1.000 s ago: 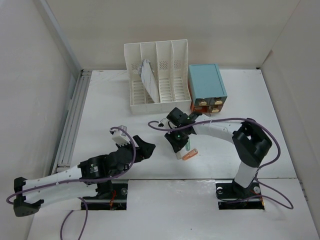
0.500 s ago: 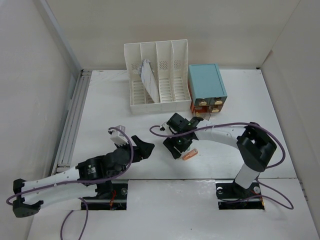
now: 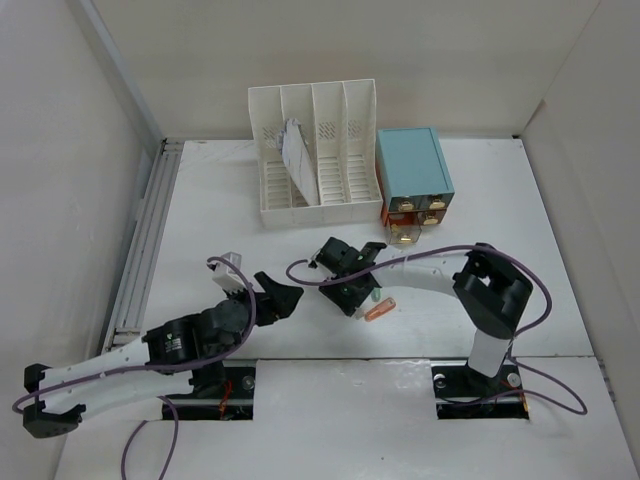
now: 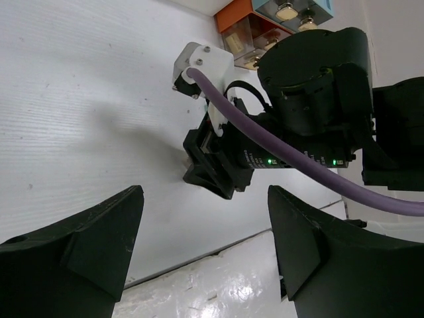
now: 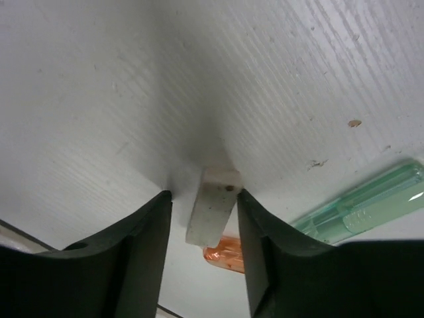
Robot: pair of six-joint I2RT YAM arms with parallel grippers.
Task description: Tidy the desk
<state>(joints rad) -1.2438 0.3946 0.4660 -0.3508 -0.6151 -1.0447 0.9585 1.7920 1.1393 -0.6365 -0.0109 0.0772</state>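
Where the arm bases sit at 6 o'clock in the top view, the desk (image 3: 480, 200) begins and runs away from them, a matte white top with fine grain lines and a few dark specks. It fills the floor of the enclosure and lies under both arms. At about 8 o'clock from its middle the left gripper (image 3: 275, 295) hangs well above the surface, its fingers spread wide with nothing between them. Near the middle the right gripper (image 5: 204, 205) points down at the desk, its fingers set narrowly either side of a small white block (image 5: 212, 212). A gap shows between the block and one finger. Just beside the block lie an orange piece (image 5: 222, 255) and a clear green pen (image 5: 361, 205). A grey rail (image 3: 145, 240) follows the 9 o'clock edge. At 12 o'clock a white slotted rack (image 3: 315, 150) stands with a paper (image 3: 297, 150) leaning in one slot, and a light-blue drawer box (image 3: 412, 165) sits just beside it at 1 o'clock. Plain white walls (image 3: 350, 50) close the far side and both flanks.
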